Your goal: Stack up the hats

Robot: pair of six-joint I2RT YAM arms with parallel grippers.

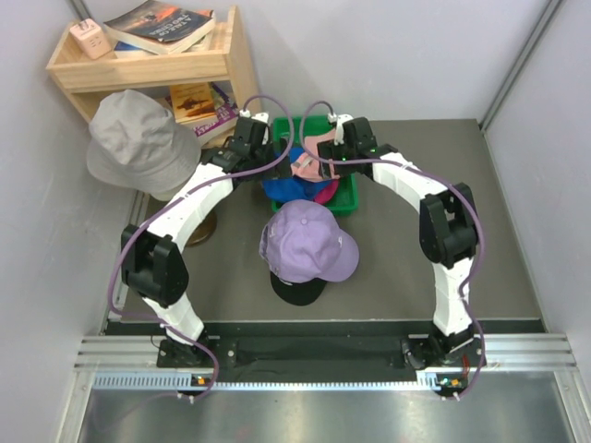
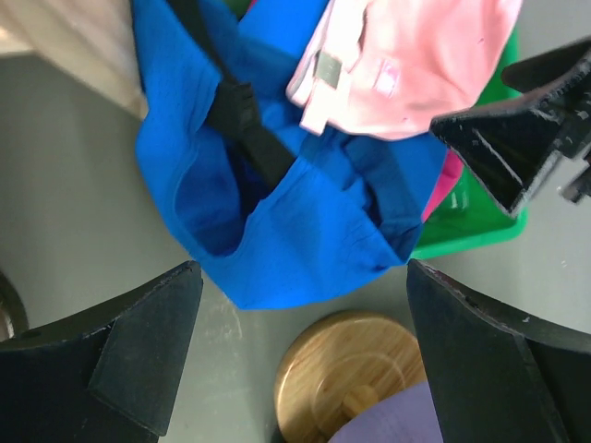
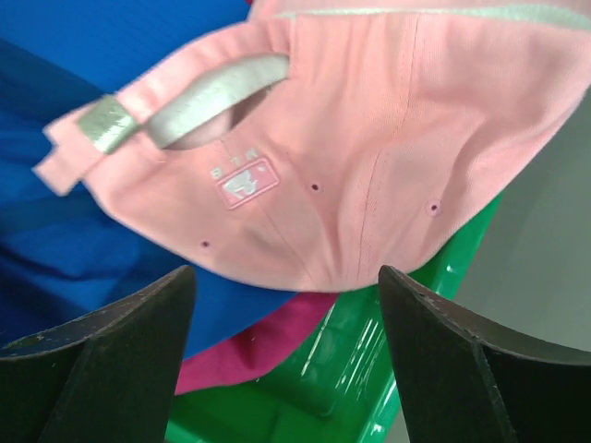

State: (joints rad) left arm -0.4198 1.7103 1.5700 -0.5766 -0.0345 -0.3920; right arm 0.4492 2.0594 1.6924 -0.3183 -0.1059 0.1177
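Note:
A lavender cap [image 1: 309, 242] sits on a black cap [image 1: 297, 289] on a stand at mid-table. A green bin [image 1: 346, 198] behind it holds a pink cap [image 3: 369, 138] on top of a bright blue cap [image 2: 295, 212] and a magenta cap [image 3: 249, 346]. My left gripper [image 2: 305, 360] is open and empty above the blue cap's near edge, also seen in the top view [image 1: 282, 175]. My right gripper [image 3: 286, 360] is open and empty just above the pink cap, also seen in the top view [image 1: 320, 166]. No dark green cap shows.
A grey bucket hat [image 1: 138, 138] hangs on a wooden stand at the left. A wooden shelf [image 1: 157, 65] with books stands at the back left. The cap stand's round wooden base [image 2: 351, 369] lies just in front of the bin. Walls close in both sides.

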